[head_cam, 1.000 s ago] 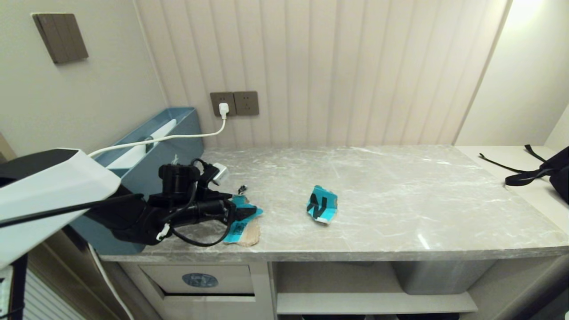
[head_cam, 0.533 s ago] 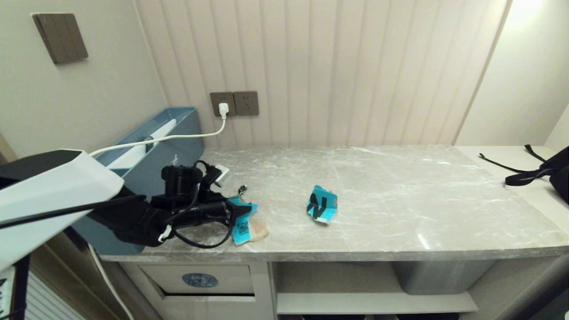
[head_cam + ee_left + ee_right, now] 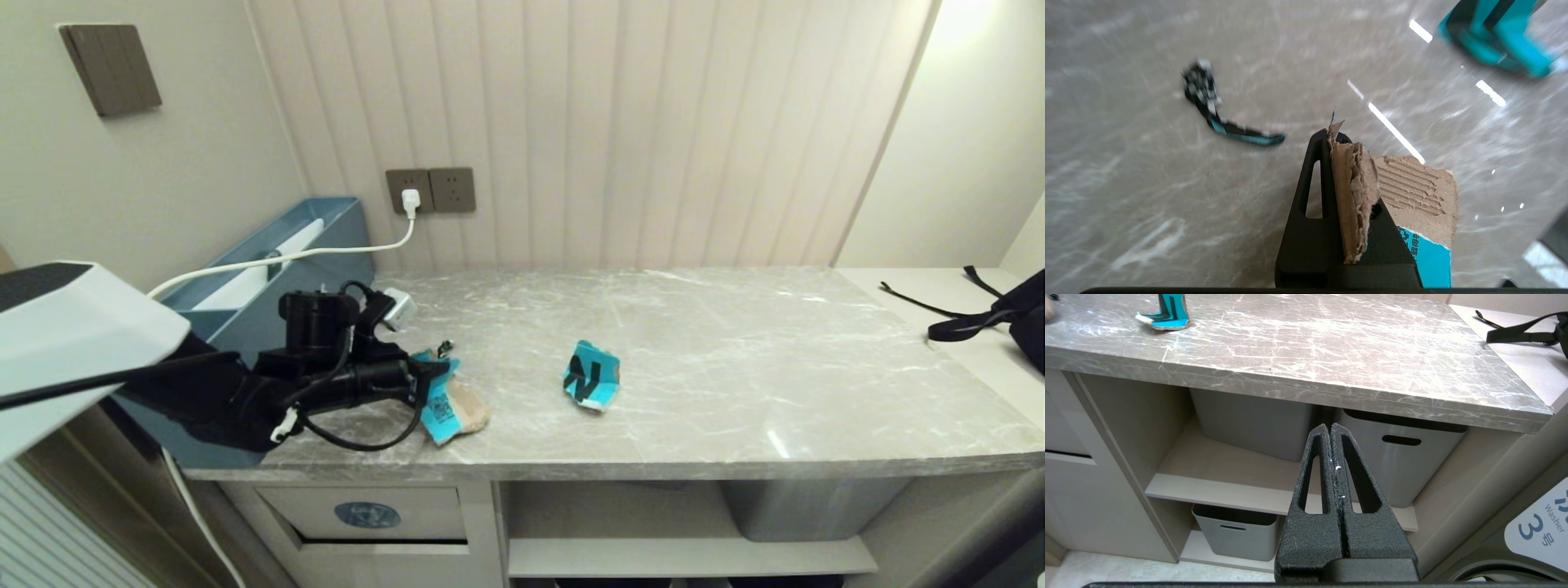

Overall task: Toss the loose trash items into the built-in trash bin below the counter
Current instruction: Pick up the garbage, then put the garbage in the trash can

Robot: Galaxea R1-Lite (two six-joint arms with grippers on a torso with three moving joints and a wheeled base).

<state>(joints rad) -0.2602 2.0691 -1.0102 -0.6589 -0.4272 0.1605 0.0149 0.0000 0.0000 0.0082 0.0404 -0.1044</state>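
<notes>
Head view shows us the worktop (image 3: 735, 359), a grey marble-look slab, from its left end to its right. At the left end stands a large grey-blue box (image 3: 302, 269), and just beside it our left gripper (image 3: 431, 377) reaches in near the front edge, its fingers clenched on the first torn turquoise cardboard piece (image 3: 447, 408), whose brown ragged end hangs down to the slab. Our left wrist view shows that piece (image 3: 1355, 196) pinched edge-on between the black fingers, with a small dark scrap (image 3: 1208, 102) lying apart on the stone. Below this end, the bin flap (image 3: 367, 513) with its blue oval sticker sits in the beige cabinet. Near the middle of the worktop lies the second turquoise piece (image 3: 590, 376), bearing dark markings. Our right gripper (image 3: 1331, 457) hangs off the front edge, fingers pressed together on nothing, facing the grey tubs (image 3: 1404, 457).
</notes>
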